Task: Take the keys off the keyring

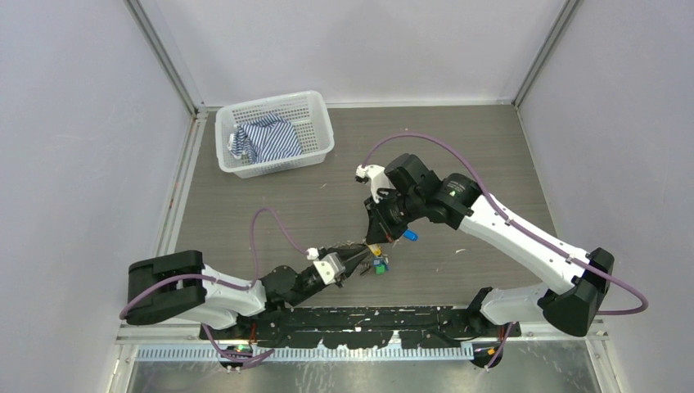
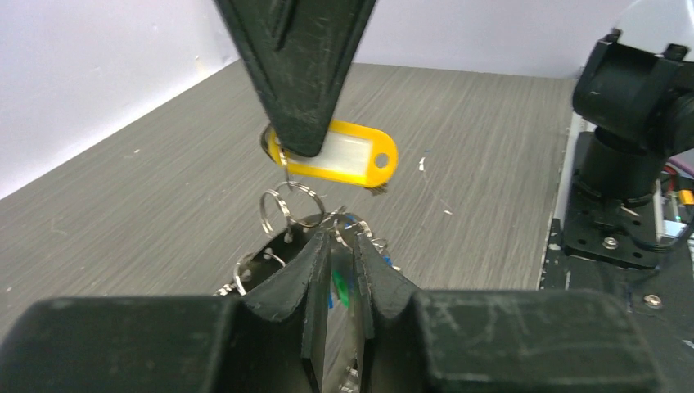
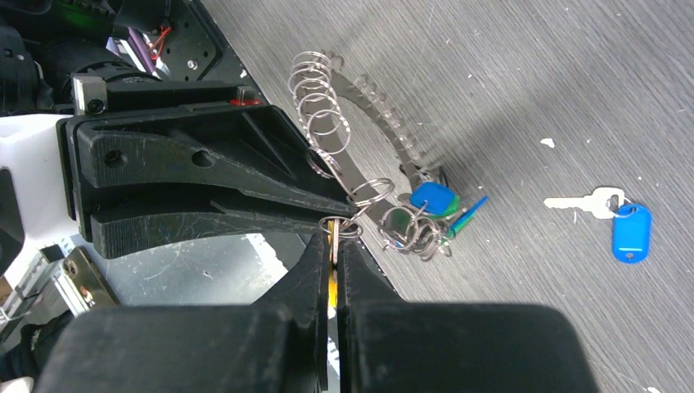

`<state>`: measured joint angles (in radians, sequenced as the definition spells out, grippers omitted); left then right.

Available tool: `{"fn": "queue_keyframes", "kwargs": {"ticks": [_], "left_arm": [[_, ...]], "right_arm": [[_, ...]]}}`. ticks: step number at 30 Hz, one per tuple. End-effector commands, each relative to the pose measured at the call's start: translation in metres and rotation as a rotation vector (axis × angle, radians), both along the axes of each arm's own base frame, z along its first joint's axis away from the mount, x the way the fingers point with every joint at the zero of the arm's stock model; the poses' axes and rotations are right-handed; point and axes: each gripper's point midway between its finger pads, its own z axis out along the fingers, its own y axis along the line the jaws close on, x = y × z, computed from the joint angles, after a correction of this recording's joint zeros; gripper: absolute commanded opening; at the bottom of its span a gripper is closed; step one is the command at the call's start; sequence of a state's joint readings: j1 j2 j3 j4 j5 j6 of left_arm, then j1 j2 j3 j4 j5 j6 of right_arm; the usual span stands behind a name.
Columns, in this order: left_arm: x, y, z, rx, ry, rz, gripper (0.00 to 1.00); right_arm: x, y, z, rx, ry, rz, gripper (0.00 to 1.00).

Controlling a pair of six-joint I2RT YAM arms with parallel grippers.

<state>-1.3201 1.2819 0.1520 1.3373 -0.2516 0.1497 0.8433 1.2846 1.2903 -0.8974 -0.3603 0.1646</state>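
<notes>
Nearest, the left gripper [image 2: 340,246] was clenched on the keyring [image 3: 393,123]. It held the bunch well above the table [image 1: 458,147], close to the middle of the near edge, with green and blue tags showing in the slit between its fingers. Just beyond, the right gripper [image 3: 335,237] reached in from the far right, pinched on the yellow tag [image 2: 348,160] at the end where a small ring [image 2: 288,203] linked it to the bunch.

The step in hand looked to be freeing that yellow-tagged key. To do it well, the left should act as a firm anchor and not turn. The right should draw the tag steadily away, keeping the small ring taut and sliding it along the keyring, not yanking. The grip sat at the very fingertips, so a jerk could let the tag slip. Neighbouring rings crowded close and might snag. Whether the small ring had reached an opening could not be told.

Farther right, a loose key [image 3: 577,203] with a blue tag lay flat on the table, apart from the bunch. At the far left stood a basket [image 1: 315,110], well clear.
</notes>
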Motion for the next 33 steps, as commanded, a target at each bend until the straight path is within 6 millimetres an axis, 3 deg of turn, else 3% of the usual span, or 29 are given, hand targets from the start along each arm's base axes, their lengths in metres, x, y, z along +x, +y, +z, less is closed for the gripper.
{"fn": "queue_keyframes", "kwargs": {"ticks": [1, 19, 33], "left_arm": [[0.006, 0.010, 0.024, -0.082, -0.043, 0.055, 0.17], [0.007, 0.011, 0.038, -0.105, -0.081, 0.063, 0.17], [0.012, 0.008, 0.035, -0.096, -0.070, 0.085, 0.17]], "right_arm": [[0.000, 0.017, 0.029, 0.143, -0.050, 0.026, 0.01], [-0.003, 0.015, 0.022, 0.132, -0.039, 0.043, 0.01], [-0.002, 0.017, 0.021, 0.138, -0.032, 0.041, 0.01]]}}
